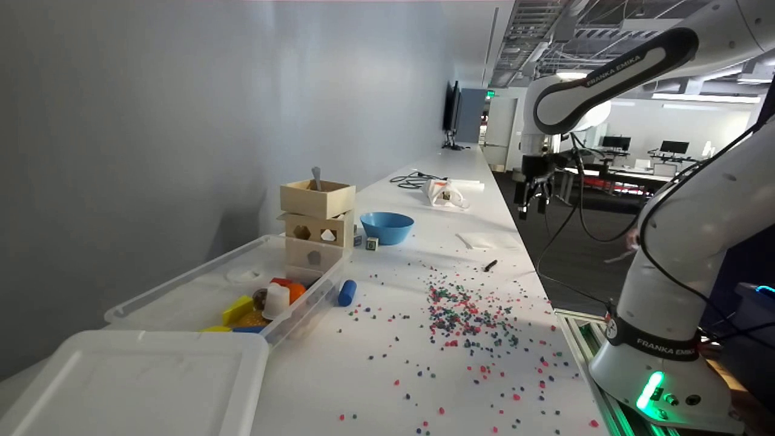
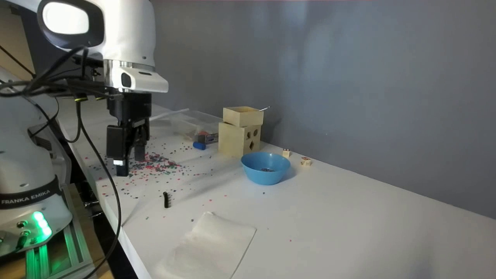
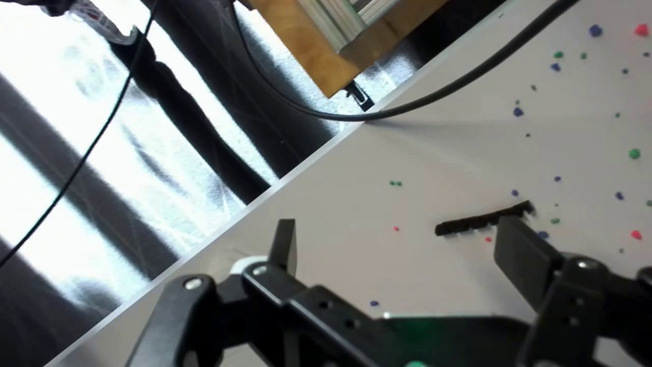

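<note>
My gripper point(image 3: 400, 227) is open in the wrist view, its two fingers wide apart with nothing between them. It points down above the white table; it also shows in both exterior views point(image 1: 533, 211) point(image 2: 131, 166). The nearest thing is a small black comb-like strip with short bristles point(image 3: 476, 221), lying on the table beyond the right finger, which partly covers it. The strip also shows in both exterior views point(image 1: 490, 266) point(image 2: 166, 200). Many small red, green and blue bits point(image 1: 460, 312) are scattered on the table, densest in a patch point(image 2: 157, 163). No contact is visible.
A blue bowl point(image 2: 265, 177) with some bits inside stands by small letter blocks point(image 1: 372, 244) and stacked wooden boxes point(image 1: 318, 200). A clear bin point(image 1: 181, 275) holds toys; its white lid point(image 1: 145, 381) is beside it. A white cloth or paper sheet point(image 2: 211, 244) lies near the table edge.
</note>
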You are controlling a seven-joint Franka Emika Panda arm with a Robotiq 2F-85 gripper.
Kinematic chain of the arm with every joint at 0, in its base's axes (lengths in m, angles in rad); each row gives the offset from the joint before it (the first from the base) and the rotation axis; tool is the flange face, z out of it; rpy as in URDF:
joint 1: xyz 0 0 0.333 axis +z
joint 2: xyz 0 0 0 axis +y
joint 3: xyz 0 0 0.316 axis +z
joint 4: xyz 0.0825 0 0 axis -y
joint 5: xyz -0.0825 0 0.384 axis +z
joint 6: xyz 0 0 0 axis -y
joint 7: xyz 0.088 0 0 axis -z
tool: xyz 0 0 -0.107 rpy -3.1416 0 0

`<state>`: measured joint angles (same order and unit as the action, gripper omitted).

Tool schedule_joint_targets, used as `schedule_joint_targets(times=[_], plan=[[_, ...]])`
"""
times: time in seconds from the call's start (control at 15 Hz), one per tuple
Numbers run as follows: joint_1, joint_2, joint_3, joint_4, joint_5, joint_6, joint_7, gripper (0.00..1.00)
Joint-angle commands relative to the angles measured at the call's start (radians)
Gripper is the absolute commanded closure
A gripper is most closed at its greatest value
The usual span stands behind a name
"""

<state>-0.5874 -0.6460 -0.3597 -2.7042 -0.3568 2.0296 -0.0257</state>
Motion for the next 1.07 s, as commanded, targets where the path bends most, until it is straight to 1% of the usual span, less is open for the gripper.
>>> schedule_joint_targets(times=[0.0,0.2,0.27,0.33,0.4,0.47,0.6,0.67,0.73,0.8,0.87,0.93,1.0], plan=[[-0.002,0.002,0.005,0.014,-0.01,-0.004,0.006,0.0],[-0.003,0.01,0.012,0.022,-0.017,-0.005,0.012,0.0],[-0.007,-0.002,0.007,0.009,-0.028,0.039,0.014,0.0],[-0.008,0.003,-0.012,-0.005,-0.052,0.111,-0.017,0.0],[-0.02,0.018,-0.034,-0.017,-0.099,0.2,-0.064,0.0],[-0.022,0.035,-0.065,-0.018,-0.12,0.259,-0.125,0.0],[-0.032,0.089,-0.143,-0.005,-0.169,0.369,-0.27,0.0],[-0.025,0.122,-0.192,0.001,-0.171,0.433,-0.351,0.0],[-0.003,0.157,-0.251,0.012,-0.164,0.497,-0.43,0.0],[0.04,0.183,-0.325,0.02,-0.15,0.553,-0.511,0.0],[0.092,0.205,-0.4,0.028,-0.107,0.593,-0.596,0.0],[0.171,0.225,-0.493,0.049,-0.013,0.587,-0.677,0.0],[0.189,0.275,-0.498,0.092,0.087,0.495,-0.674,0.0]])
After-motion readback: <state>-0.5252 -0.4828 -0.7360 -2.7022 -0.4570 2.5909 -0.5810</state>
